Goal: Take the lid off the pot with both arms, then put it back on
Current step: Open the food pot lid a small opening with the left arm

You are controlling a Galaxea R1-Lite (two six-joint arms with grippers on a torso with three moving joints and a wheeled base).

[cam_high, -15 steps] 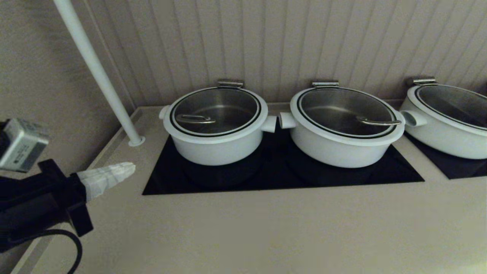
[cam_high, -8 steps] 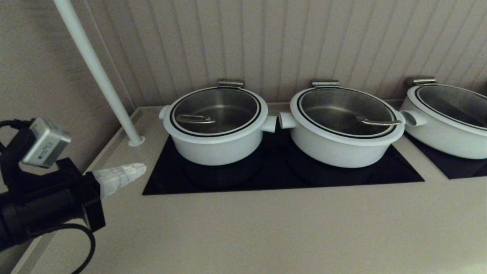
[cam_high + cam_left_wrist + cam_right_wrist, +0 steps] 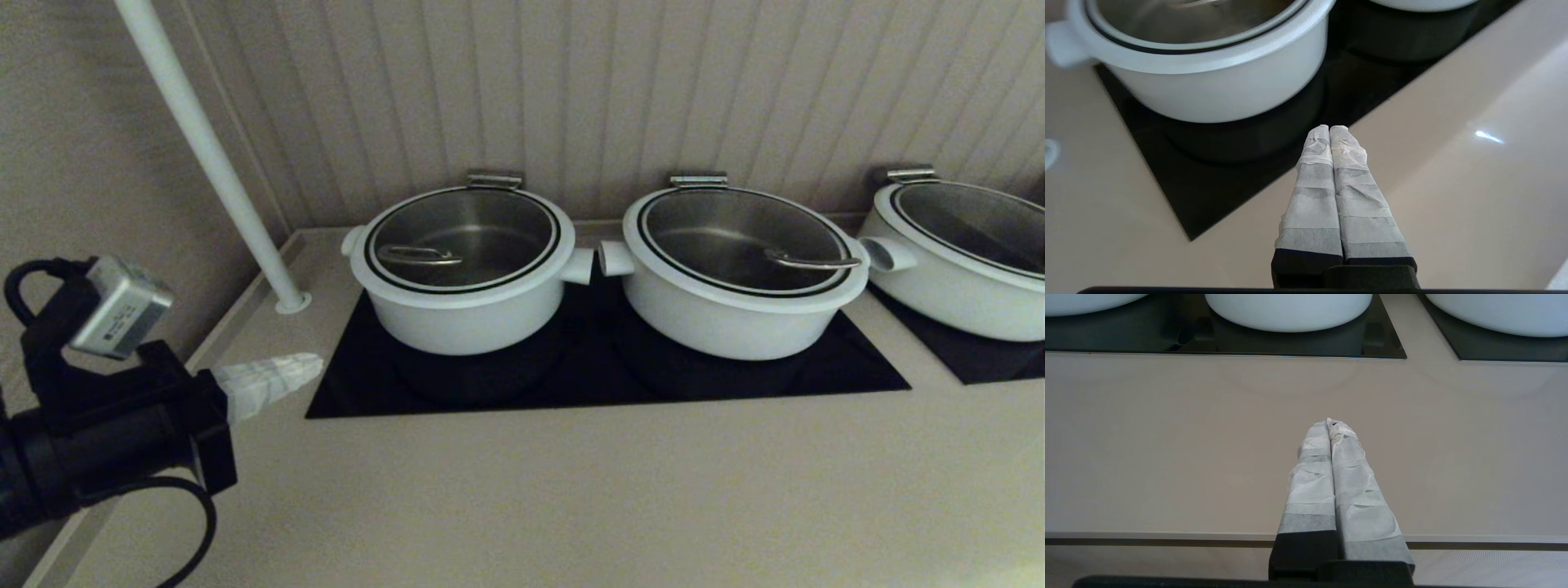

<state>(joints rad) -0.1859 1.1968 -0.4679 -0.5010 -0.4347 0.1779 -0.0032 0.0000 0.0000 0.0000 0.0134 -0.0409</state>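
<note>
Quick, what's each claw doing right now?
Left claw: closed, holding nothing, near the pot.
Right claw: closed, holding nothing, over the counter.

Lid [image 3: 462, 238] on leftmost pot [image 3: 465, 306]

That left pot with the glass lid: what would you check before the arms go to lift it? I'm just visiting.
1. The lid sits flat on the pot: ok.
2. Its steel loop handle is free, nothing on it: ok.
3. Left gripper close to the pot: not ok, it is over the counter, short of the hob.
4. Left gripper open for the handle: not ok, its fingers are pressed together.
5. Right gripper ready: not ok, shut, back near the counter's front edge.
6. The neighbouring wider pot leaves room: cannot tell.
</note>
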